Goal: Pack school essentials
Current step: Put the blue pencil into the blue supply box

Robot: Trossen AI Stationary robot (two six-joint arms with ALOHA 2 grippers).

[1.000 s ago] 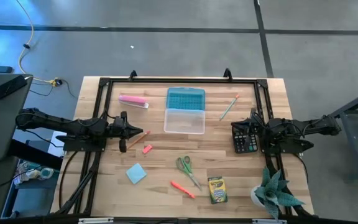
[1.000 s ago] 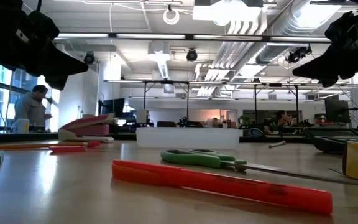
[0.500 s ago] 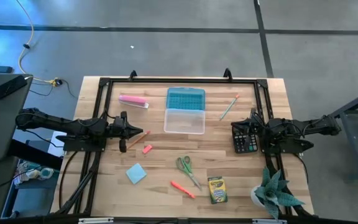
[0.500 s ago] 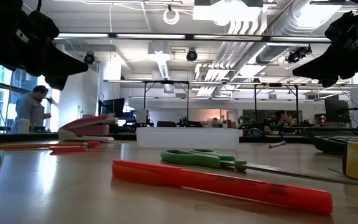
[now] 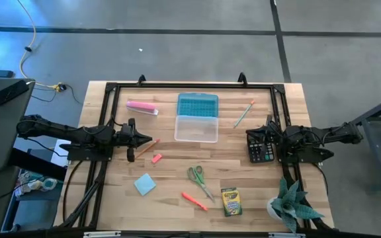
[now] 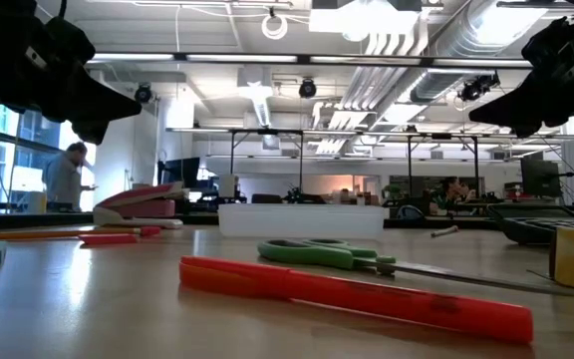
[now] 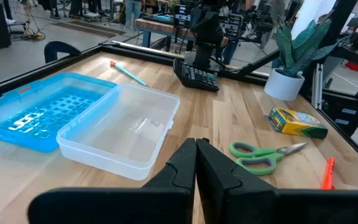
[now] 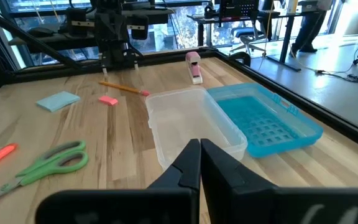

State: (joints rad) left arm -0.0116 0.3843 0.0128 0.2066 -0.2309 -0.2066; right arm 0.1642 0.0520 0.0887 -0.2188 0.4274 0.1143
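Note:
An open pencil box lies at the table's far middle: clear tray (image 5: 196, 129) with its blue lid (image 5: 198, 104) folded back. Around it lie green-handled scissors (image 5: 198, 177), an orange marker (image 5: 194, 201), a short orange piece (image 5: 156, 158), a pencil (image 5: 145, 146), a second pencil (image 5: 243, 114), a light-blue note pad (image 5: 145, 184) and a crayon box (image 5: 230, 201). My left gripper (image 5: 140, 137) hovers shut at the left side, beside the pencil. My right gripper (image 5: 264, 135) hovers shut at the right side, above the calculator. Neither touches anything.
A black calculator (image 5: 259, 146) lies under the right gripper. A pink and white stapler lies at the far left. A potted plant (image 5: 290, 205) stands at the near right corner. A black frame (image 5: 190, 85) runs round the table. A person (image 6: 66, 175) stands in the room behind.

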